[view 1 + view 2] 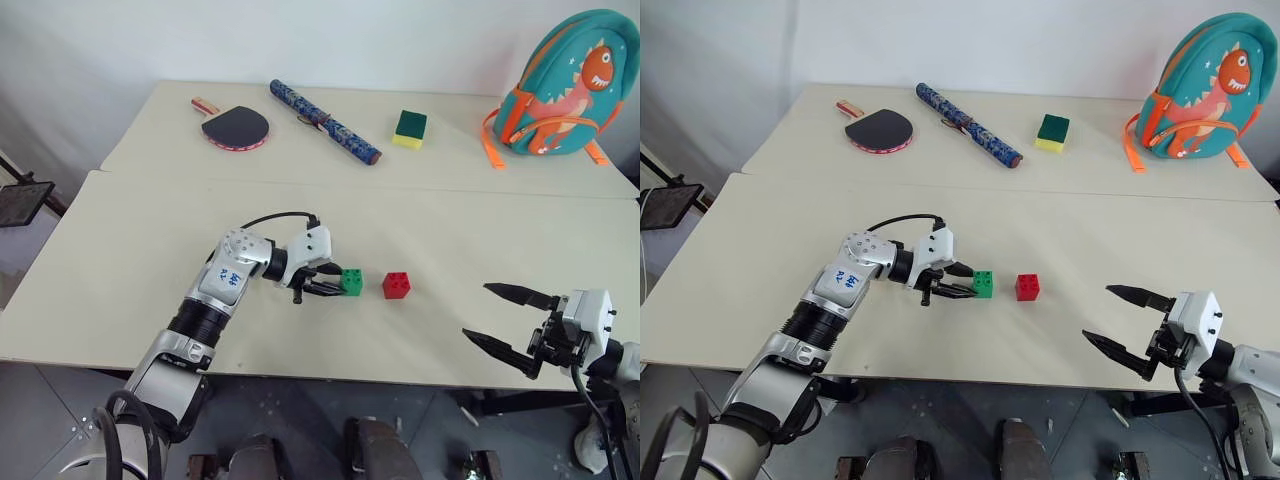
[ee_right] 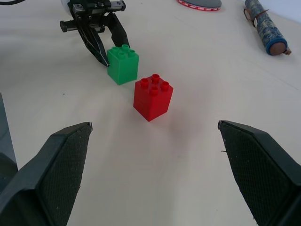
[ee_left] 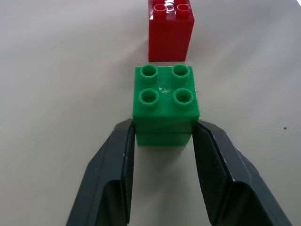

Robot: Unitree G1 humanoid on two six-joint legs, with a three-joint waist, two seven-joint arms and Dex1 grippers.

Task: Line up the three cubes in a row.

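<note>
Your table (image 1: 120, 300) offered bare surface all round the work, up to its front edge. Your right gripper (image 1: 497, 315) hung wide open, just inside that edge. Your left gripper (image 1: 330, 279) was clamped on the green cube (image 1: 352, 281); the red cube (image 1: 396, 285) stood just beyond, apart.

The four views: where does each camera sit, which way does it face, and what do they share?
Left eye view: on the head, looking down over the near table; both arms show.
Right eye view: the same scene from beside it.
Left wrist view: along the left gripper, shut on the green cube.
Right wrist view: along the open right gripper, facing the red cube.
Shared: both cubes appear in all four.
</note>
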